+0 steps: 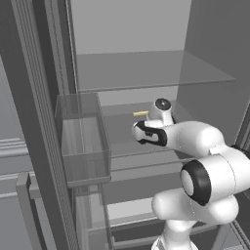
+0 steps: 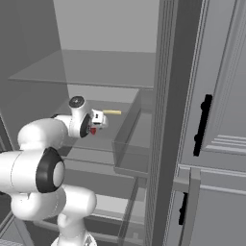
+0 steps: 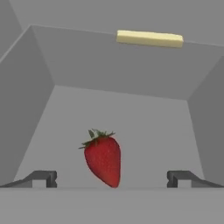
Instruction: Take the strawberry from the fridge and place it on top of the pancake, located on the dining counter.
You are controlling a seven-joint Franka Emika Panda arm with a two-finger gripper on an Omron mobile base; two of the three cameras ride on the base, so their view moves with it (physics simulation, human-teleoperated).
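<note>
Inside the grey fridge, on its glass shelf, I saw the red, green-capped strawberry between my wide-open, empty gripper.

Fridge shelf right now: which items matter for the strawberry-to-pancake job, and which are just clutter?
Job:
- strawberry, on the shelf between the open pincer's fingertips
- fridge, door open, arm reaching in

Lying about:
- pale-yellow stick, farther back on the same shelf
- clear door bin

Flat, even rendered light, dim grey overall, no glare or blur, pics sharp w/ barely any shadows
</note>
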